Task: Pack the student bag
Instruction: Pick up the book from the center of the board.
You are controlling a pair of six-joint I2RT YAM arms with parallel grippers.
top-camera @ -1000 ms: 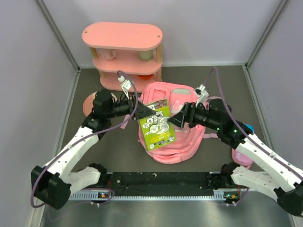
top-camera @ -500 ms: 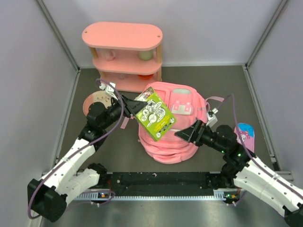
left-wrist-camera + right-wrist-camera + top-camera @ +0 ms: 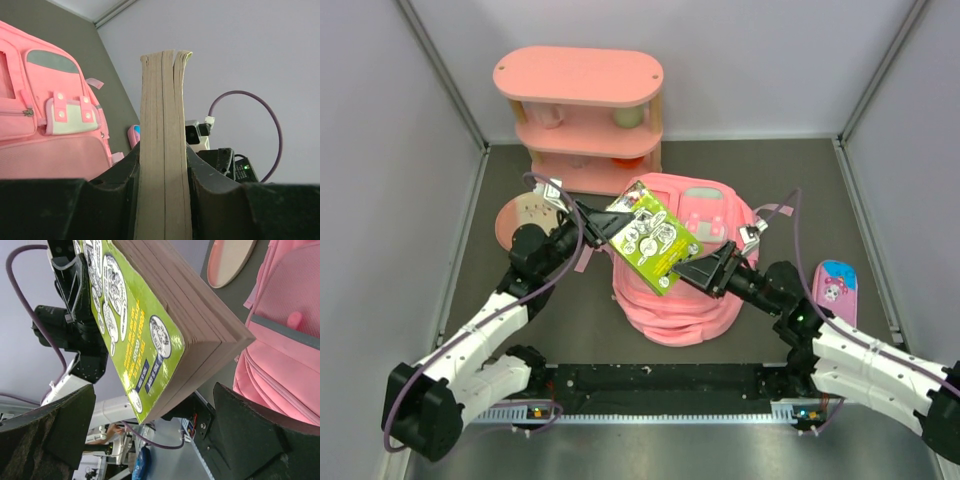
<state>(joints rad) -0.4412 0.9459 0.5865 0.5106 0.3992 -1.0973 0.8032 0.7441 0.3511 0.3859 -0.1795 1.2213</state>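
Note:
The student bag point(image 3: 680, 305) is a pink backpack lying in the middle of the table, front pockets up. It also shows in the left wrist view point(image 3: 45, 125) and the right wrist view point(image 3: 287, 340). My left gripper point(image 3: 603, 222) is shut on the top end of a thick green book point(image 3: 655, 242) and holds it tilted above the bag. In the left wrist view point(image 3: 162, 150) the book's page edge point(image 3: 162, 115) is clamped between the fingers. My right gripper point(image 3: 693, 272) is open, with the book's lower corner point(image 3: 150, 330) between its wide jaws point(image 3: 152, 390), not gripped.
A pink three-tier shelf point(image 3: 582, 115) with cups stands at the back. A flat pink disc point(image 3: 520, 215) lies left of the bag. A small pink pencil case point(image 3: 833, 290) lies at the right. Grey walls close in on three sides.
My right gripper has moved down to the book's lower corner. My left gripper has shifted the book slightly toward the shelf, still holding it.

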